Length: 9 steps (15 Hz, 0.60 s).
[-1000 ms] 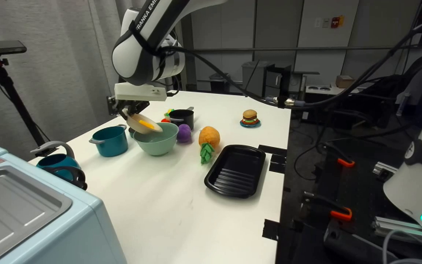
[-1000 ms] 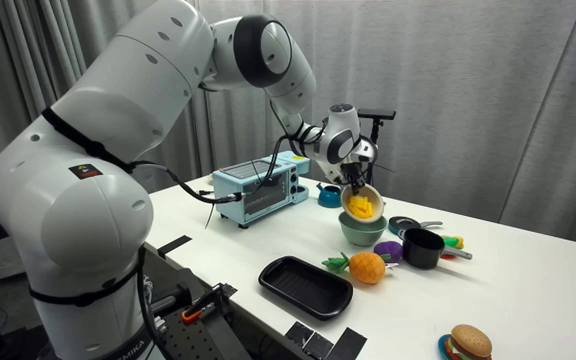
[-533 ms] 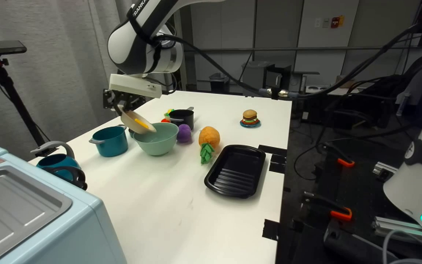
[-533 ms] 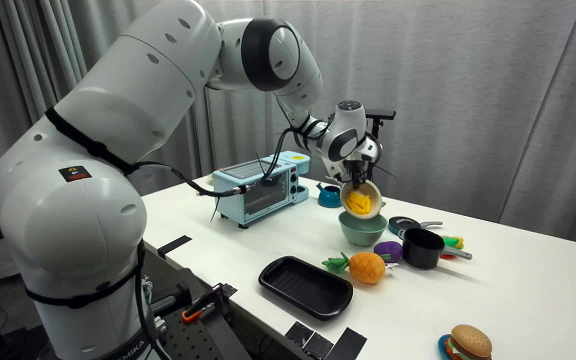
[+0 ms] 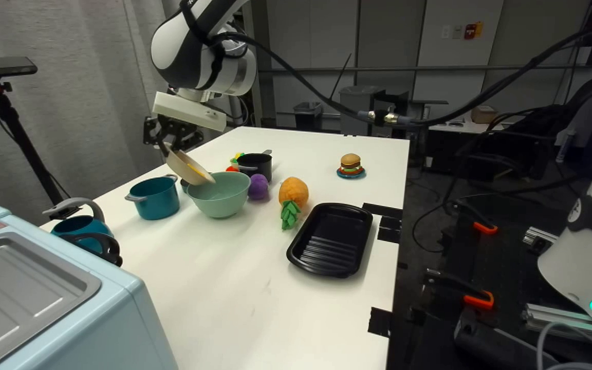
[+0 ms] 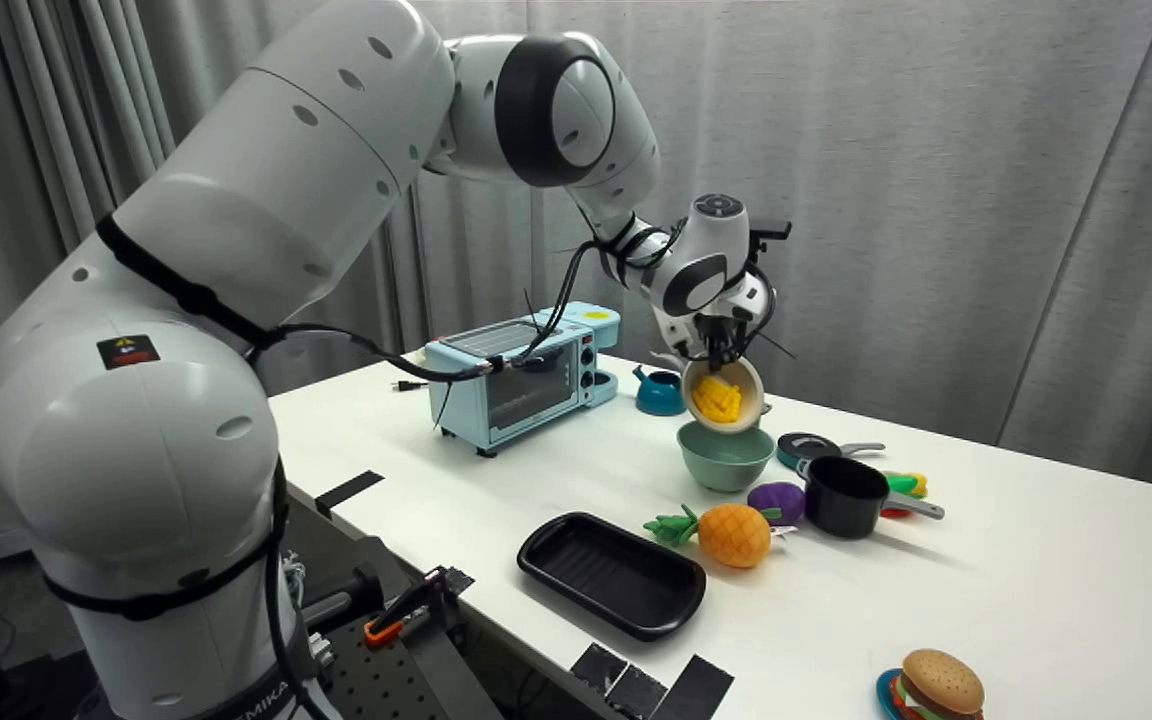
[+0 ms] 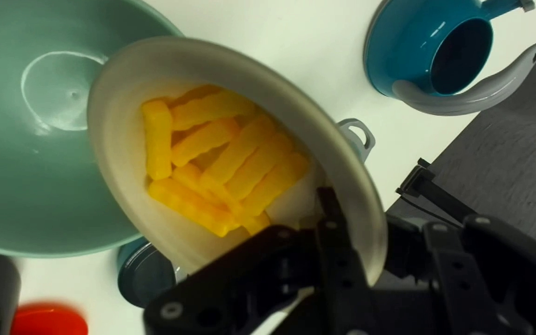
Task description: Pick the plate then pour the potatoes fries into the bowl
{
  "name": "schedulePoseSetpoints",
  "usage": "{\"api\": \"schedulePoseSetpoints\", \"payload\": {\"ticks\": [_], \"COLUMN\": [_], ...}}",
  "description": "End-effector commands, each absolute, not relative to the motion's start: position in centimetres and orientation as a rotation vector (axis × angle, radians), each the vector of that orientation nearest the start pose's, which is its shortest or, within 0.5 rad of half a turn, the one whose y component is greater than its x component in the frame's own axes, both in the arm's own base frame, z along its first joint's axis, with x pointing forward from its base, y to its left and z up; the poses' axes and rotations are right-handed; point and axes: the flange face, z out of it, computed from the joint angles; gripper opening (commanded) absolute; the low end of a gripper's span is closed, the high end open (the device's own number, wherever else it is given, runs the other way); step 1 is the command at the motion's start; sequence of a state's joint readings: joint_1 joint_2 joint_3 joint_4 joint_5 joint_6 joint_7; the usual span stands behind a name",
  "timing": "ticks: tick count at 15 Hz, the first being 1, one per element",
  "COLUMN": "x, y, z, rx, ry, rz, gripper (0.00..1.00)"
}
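In an exterior view, a teal pot (image 5: 154, 200) stands left of the mint-green bowl (image 5: 220, 199). The tool (image 5: 165, 148) grips a tilted cream plate (image 5: 180, 165) over the bowl's left rim, yellow fries (image 7: 233, 156) inside it. Right of the bowl sit a purple toy (image 5: 258, 187), orange pineapple (image 5: 293, 192) and black tray (image 5: 331, 239).

— What stands left of the pincer (image 6: 722, 364) in an exterior view?
— A blue kettle (image 6: 659, 394), and farther out the light-blue toaster oven (image 6: 533, 390).
— And right of it?
— Lower down, a black saucepan (image 6: 844, 500); well apart and lower still, a toy burger (image 6: 944, 680).
— Anything below?
— The pineapple toy (image 6: 733, 535) and a purple toy (image 6: 776, 497); the black tray (image 6: 611, 577) sits lower left.
— And that teal pot (image 5: 157, 202)?
— Also below the pincer, in an exterior view.
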State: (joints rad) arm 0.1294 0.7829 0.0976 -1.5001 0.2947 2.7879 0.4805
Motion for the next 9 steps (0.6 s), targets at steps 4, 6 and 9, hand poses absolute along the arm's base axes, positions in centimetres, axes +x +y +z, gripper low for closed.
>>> {"api": "schedulePoseSetpoints", "payload": {"ticks": [4, 6, 9], "x": [73.9, 73.8, 73.7], "y": [12.7, 12.0, 10.5], "z": [27.5, 27.6, 27.8], "rx": [-2.550, -2.535, -2.518], "ry": [0.675, 0.676, 0.687], "rz": [-0.485, -0.470, -0.445], "gripper": [0.01, 0.01, 0.01]}}
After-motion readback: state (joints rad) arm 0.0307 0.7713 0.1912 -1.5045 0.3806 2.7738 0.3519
